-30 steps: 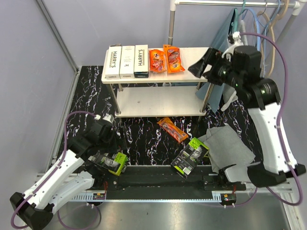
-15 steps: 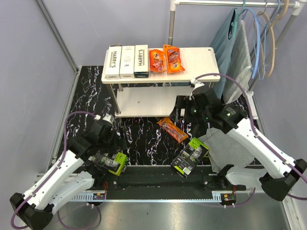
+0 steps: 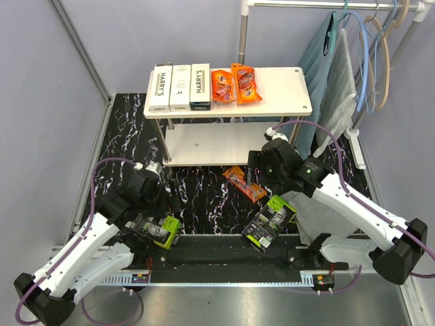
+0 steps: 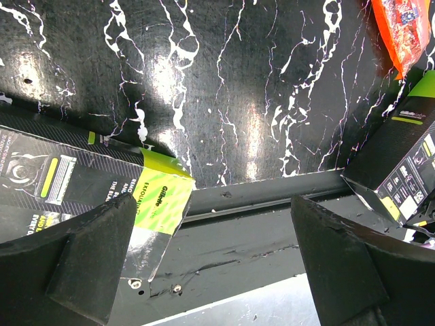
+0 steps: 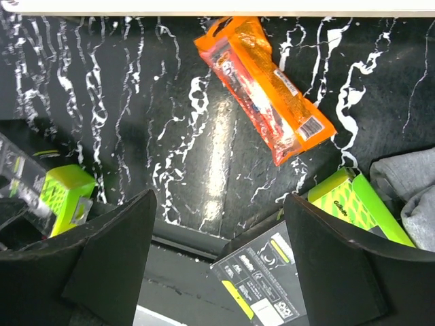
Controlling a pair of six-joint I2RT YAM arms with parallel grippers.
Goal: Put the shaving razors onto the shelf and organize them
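The shelf holds three white HARRY'S boxes and two orange packs on its top board. A third orange pack lies on the dark floor in front of the shelf, also in the right wrist view. One black-and-green blister pack lies near the front rail, also in the right wrist view. Another blister pack lies by my left gripper, at the left in the left wrist view. My right gripper hovers open and empty above the floor beside the orange pack. Both grippers are open and empty.
A grey cloth lies on the floor at the right. A clothes rail with hangers stands behind the shelf's right end. A black rail runs along the floor's near edge. The lower shelf board is bare.
My right arm has swung down from the shelf top's right end to low over the floor, next to the orange pack. The left arm has not moved.
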